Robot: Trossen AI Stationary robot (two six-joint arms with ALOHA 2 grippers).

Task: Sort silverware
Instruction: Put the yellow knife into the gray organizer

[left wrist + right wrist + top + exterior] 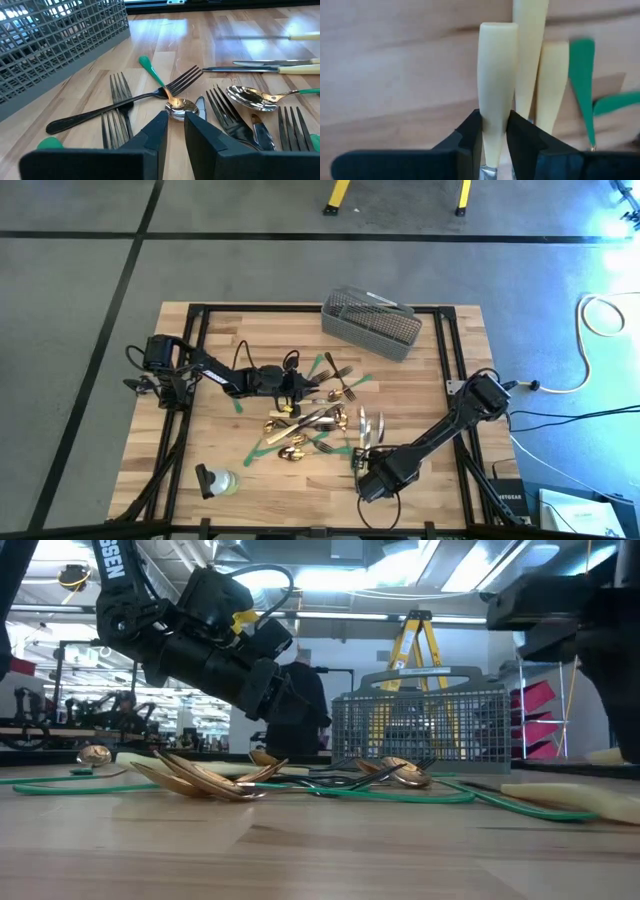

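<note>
The silverware lies mixed in a pile at the table's middle: gold spoons, dark forks and cream-handled knives. My left gripper hangs low over the pile's far left part, shut to a narrow gap. Its tips stand just short of a gold spoon's bowl. My right gripper points down near the table's front, right of the pile, shut on one cream-handled knife. Two more cream handles lie on the wood below it. My left gripper: its fingertips do not touch the spoon's bowl. My right gripper pinches the knife's cream handle between its two fingers, at the end near the blade. The fingers come from above and lie across the knife. The knife sits about level, nearer the camera than the handles on the wood.
A grey wire mesh basket stands at the table's far edge. Green handles lie flat among the cutlery. A small pale bottle with a dark cap lies near the front left. Black rails frame the table top.
</note>
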